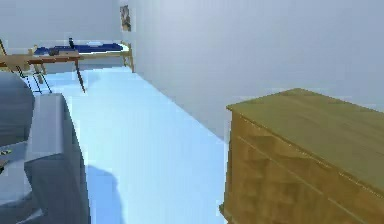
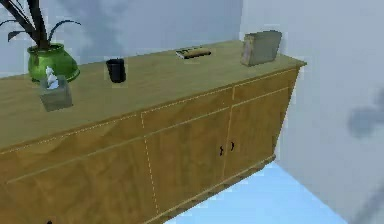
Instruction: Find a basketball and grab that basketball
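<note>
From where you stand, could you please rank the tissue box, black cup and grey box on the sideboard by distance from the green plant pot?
In the arm side view:
1. The tissue box, just in front of the green plant pot, at the left end of the sideboard.
2. The black cup, right of the pot, mid-top.
3. The grey box, at the far right end.
</note>
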